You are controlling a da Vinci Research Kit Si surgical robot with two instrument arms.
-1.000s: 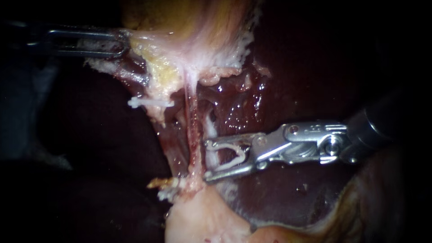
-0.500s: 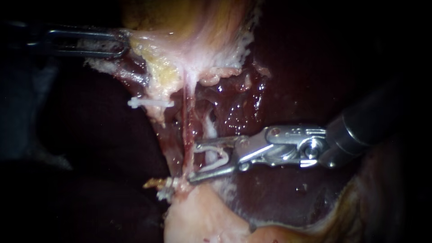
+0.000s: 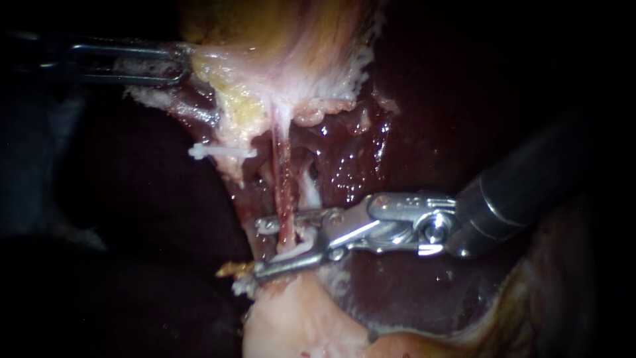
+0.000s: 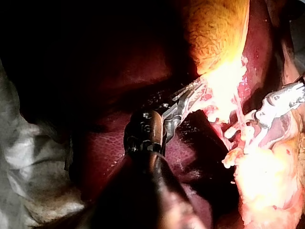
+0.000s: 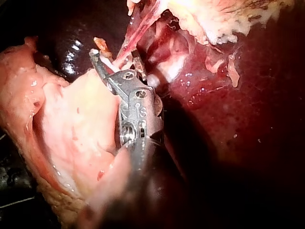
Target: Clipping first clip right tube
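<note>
At upper left, our left instrument (image 3: 177, 63) has its jaws pinched on the pale edge of the gallbladder (image 3: 285, 40). Below it a closed clip (image 3: 222, 152) lies across a strand of tissue. Just beside that, the reddish right tube (image 3: 285, 189) runs down from the gallbladder. It passes between the wide-spread jaws of our right instrument (image 3: 260, 246), which carry an open clip (image 3: 301, 244) astride the tube. Dark liver (image 3: 424, 119) lies behind.
</note>
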